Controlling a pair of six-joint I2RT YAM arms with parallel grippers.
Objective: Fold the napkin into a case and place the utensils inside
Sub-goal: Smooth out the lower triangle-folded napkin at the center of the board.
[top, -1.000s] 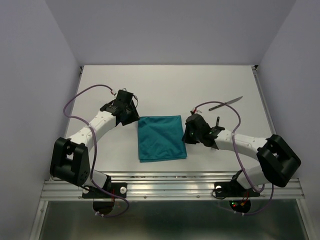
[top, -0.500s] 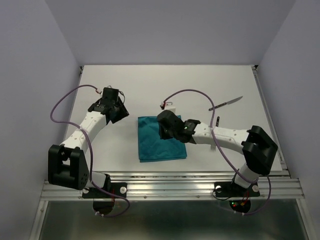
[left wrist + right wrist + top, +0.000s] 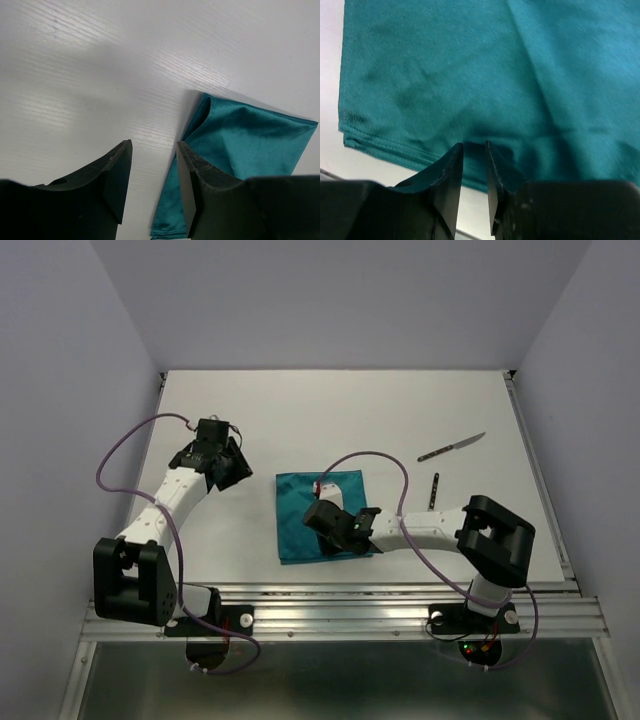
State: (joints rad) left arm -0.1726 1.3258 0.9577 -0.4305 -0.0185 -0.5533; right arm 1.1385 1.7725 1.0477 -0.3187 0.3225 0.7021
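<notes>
Your right gripper (image 3: 474, 145) sat low on the napkin (image 3: 295, 498) mid-table, by its near edge, fingers almost together. Couldn't tell if they'd caught cloth. Snagging only one layer would've dragged the fold crooked. Left gripper (image 3: 153, 144) hung spread and empty, just beside it.

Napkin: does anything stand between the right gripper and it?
Nothing visible does. The right gripper hangs directly over the napkin by its near edge, with only teal cloth showing between its fingertips. The knife and the fork lie further right, off the cloth.
</notes>
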